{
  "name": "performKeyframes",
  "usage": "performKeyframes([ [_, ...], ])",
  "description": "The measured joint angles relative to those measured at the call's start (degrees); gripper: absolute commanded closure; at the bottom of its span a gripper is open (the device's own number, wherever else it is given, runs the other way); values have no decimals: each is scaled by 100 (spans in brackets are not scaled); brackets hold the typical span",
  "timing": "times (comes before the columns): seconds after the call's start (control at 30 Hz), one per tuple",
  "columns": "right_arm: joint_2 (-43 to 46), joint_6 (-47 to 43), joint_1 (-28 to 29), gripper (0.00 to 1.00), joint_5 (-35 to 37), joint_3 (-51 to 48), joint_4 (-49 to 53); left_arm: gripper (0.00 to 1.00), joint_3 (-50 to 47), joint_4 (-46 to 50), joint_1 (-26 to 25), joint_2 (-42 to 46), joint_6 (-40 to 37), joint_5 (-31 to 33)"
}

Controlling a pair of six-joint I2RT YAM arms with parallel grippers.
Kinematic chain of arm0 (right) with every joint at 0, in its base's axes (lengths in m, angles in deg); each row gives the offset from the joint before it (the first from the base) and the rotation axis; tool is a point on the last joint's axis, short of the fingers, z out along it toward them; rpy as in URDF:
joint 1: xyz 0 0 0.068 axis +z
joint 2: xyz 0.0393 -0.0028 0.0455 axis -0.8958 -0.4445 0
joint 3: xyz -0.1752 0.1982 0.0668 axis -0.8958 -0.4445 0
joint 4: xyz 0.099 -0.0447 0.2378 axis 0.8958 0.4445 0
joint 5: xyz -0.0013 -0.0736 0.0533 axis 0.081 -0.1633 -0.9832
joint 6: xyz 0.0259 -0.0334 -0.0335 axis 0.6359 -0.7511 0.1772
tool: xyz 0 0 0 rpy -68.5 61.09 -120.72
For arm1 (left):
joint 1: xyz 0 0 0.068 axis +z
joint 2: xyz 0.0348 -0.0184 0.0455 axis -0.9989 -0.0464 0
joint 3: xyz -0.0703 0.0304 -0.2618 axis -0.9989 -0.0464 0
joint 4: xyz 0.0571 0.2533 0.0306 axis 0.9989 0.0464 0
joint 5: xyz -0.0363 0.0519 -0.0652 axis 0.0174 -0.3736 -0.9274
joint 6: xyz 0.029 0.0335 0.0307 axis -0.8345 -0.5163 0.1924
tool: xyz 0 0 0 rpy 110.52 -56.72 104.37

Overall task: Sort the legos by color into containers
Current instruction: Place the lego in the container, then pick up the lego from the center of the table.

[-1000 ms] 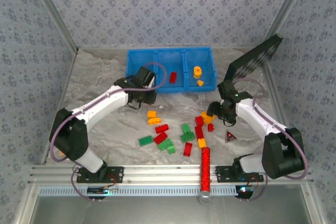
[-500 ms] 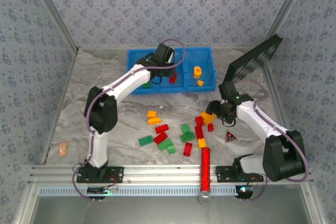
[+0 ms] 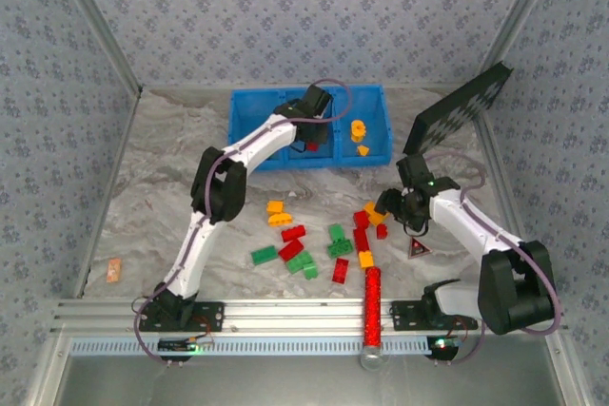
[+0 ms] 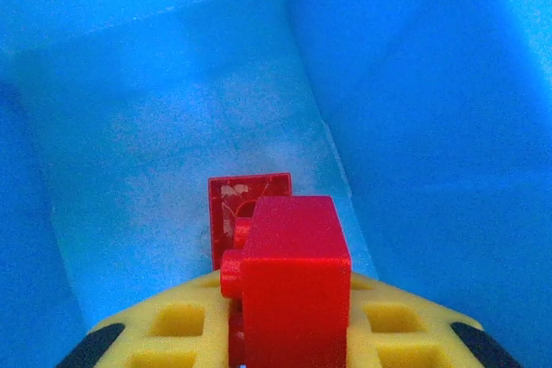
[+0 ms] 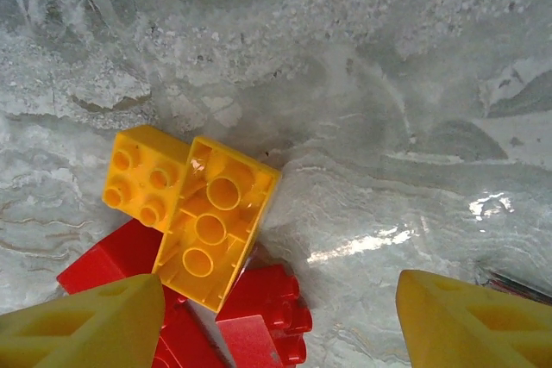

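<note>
Holding a red brick (image 4: 293, 282) in my left pincer (image 3: 312, 104), I hang over the middle compartment of the blue bin (image 3: 249, 135) at the far side of the table (image 3: 171, 168). The pincer is clamped narrow on the brick. From the left wrist, the brick sits between my yellow fingers (image 4: 366, 295), with blue walls all round. A second red piece (image 4: 250, 204) lies on the bin floor just below it. The right-hand compartment holds orange pieces (image 3: 358, 132).

My right pincer (image 3: 388, 206) is low over the table above a small cluster, its jaws spread wide and holding nothing. From the right wrist, a yellow brick (image 5: 216, 226) lies hollow side up. It touches a studded yellow one (image 5: 142, 177) and rests against red bricks (image 5: 263, 316). Loose bricks (image 3: 304, 246) in red, green and yellow lie scattered between the arms.

I judge the step in hand to be putting red with red. The left pincer need only open, since its brick is already inside the walls. The right must then come down astride the upturned yellow brick and close on it without catching the red ones beside it.
</note>
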Motion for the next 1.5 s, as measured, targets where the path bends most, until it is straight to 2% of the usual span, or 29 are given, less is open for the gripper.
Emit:
performKeyframes([
  [0.27, -190, 24, -28, 26, -20, -22, -203, 88, 201, 131, 0, -153, 48, -2],
  [0.5, -446, 24, -68, 26, -42, -20, -361, 69, 205, 197, 2, -308, 85, -22],
  [0.67, -522, 24, -68, 26, -68, -4, -442, 60, 205, 197, 2, -310, 105, -22],
  [0.97, -588, 28, -68, 26, -103, 109, -551, 54, 203, 212, 42, -221, 9, -20],
  [1.1, -723, 66, -68, 29, -101, 116, -564, 52, 83, 195, 66, 103, -15, -22],
  [1.5, -1237, 437, -68, 31, -74, 142, -866, 50, -769, -66, 76, 1851, -166, -68],
])
